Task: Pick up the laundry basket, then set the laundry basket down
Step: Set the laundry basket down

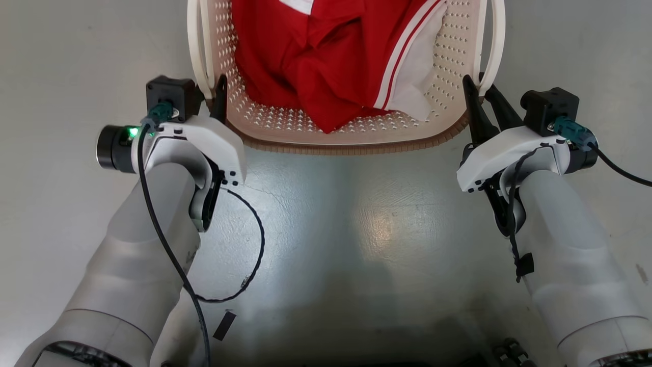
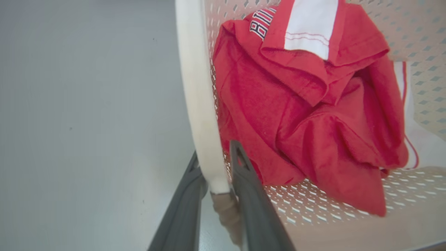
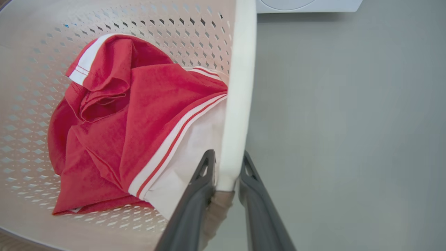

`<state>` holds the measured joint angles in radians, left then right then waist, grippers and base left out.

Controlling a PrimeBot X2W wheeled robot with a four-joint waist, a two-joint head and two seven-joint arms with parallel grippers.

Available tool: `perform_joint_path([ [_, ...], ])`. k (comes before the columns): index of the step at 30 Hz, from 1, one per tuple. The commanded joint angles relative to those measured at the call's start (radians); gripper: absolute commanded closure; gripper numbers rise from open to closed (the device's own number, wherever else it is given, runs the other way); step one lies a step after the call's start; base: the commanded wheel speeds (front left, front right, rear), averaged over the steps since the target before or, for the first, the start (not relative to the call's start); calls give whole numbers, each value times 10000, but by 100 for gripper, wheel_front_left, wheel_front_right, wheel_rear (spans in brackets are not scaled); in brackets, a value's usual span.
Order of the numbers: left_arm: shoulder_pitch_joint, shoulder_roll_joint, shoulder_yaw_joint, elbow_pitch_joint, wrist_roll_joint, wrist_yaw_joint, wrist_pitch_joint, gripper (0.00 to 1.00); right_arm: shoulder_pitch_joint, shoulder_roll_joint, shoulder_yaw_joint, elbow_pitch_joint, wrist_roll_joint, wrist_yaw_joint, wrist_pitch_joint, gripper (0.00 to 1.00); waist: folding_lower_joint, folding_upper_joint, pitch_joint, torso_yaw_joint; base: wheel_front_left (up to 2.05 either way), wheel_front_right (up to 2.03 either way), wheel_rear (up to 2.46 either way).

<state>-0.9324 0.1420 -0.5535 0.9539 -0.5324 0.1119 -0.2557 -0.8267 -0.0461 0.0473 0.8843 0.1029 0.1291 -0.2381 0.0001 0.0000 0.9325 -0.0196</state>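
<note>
The laundry basket (image 1: 285, 122), with a red and white garment (image 1: 326, 56) inside, is between both arms over the grey floor (image 1: 356, 229). The left gripper (image 2: 215, 164) clamps its left handle (image 2: 195, 87). The right gripper (image 3: 227, 157) clamps the right handle (image 3: 240, 87).

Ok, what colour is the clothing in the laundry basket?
The clothing is red with white panels and stripes, best seen in the right wrist view.

Laundry area: washing machine (image 3: 313, 6), grey floor (image 3: 348, 122), laundry basket (image 1: 346, 147) of clothes (image 1: 316, 66).
</note>
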Motion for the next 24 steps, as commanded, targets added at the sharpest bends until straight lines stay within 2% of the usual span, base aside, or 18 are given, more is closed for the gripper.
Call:
perform_joint_path([
  [1,55,553,295,-35,231,7,-60,100,122,-41,61,-202,-42,16,-236,100,0,0,29,-21,0,0,0],
  [15,-61,388,912,308,911,-237,-60,100,99,-41,40,-166,55,16,-237,100,0,0,115,-138,0,0,0],
  [16,-71,378,951,319,950,-247,-60,100,87,-41,-18,-159,47,16,-237,87,0,0,120,-141,0,0,0],
  [17,-85,370,989,327,990,-262,-60,100,76,-41,-116,-129,34,16,-237,52,0,0,125,-146,0,0,0],
  [18,-97,362,1022,319,1038,-282,-60,84,65,-41,-171,-84,30,16,-237,0,0,0,129,-144,0,0,0],
  [20,-85,317,1158,355,1044,-296,-60,18,45,-41,-325,-150,-71,16,-237,0,0,0,130,-150,0,0,0],
  [21,-61,265,1251,418,1003,-295,-60,0,62,-41,-391,-181,-96,16,-237,0,0,0,121,-151,0,0,0],
  [24,-43,164,1403,609,994,-315,-60,0,140,-41,-522,-219,-109,16,-237,0,0,0,84,-163,0,0,0],
])
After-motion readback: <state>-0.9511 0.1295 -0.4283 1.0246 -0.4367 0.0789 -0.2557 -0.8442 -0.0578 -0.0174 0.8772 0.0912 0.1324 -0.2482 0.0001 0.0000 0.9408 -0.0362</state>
